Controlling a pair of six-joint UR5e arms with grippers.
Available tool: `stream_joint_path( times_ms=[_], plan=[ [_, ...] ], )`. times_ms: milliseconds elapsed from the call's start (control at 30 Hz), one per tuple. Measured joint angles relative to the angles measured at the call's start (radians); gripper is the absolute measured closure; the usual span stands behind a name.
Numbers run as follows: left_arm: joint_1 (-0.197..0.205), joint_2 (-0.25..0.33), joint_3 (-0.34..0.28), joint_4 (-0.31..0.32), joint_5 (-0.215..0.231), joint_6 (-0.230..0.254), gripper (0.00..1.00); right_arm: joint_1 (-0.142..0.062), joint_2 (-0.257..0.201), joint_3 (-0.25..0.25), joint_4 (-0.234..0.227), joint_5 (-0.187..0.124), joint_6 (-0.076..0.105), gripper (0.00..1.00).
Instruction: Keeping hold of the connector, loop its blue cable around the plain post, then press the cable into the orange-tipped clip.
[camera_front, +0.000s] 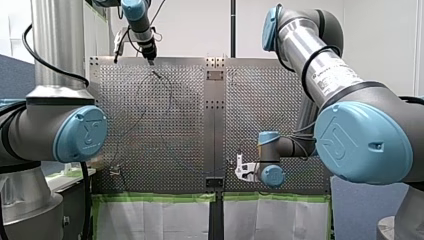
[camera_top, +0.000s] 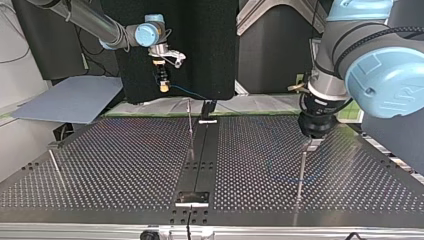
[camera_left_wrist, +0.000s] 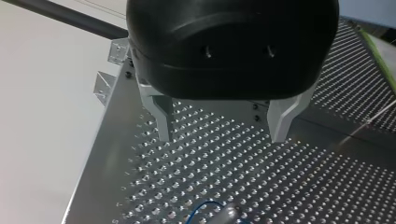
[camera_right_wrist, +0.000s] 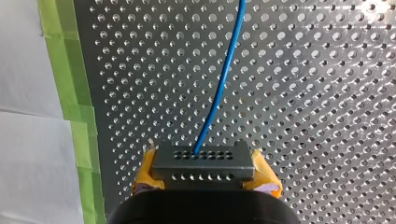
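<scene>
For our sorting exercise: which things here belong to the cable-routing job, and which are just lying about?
Job: connector, blue cable, my right hand, upright post.
Lying about: green tape, white sheet, grey board.

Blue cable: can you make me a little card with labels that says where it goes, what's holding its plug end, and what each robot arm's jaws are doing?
blue cable: comes out of the connector and runs away over the holey table
connector: grey block, pinched between yellow pads
right jaws: shut on the connector, held up above the table
left jaws: open, nothing between them, low over the table near a thin post
cable looped round a post: cannot tell
</scene>
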Motion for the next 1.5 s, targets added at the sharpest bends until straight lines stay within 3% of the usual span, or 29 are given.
stream_joint_path(
  times_ms=[700,1033,1500],
  plan=[
    [-0.001,-0.001,-0.001,-0.009,-0.011,-0.007,0.0,0.002,0.0,0.0,0.002,0.0,0.0,1.0],
    [-0.003,0.0,-0.001,-0.054,-0.104,-0.011,0.0,0.002,0.0,0.0,0.001,0.0,0.0,1.0],
    [0.0,0.0,-0.001,-0.059,-0.221,-0.012,0.0,0.002,0.0,0.0,0.003,0.0,-0.001,1.0]
  ],
)
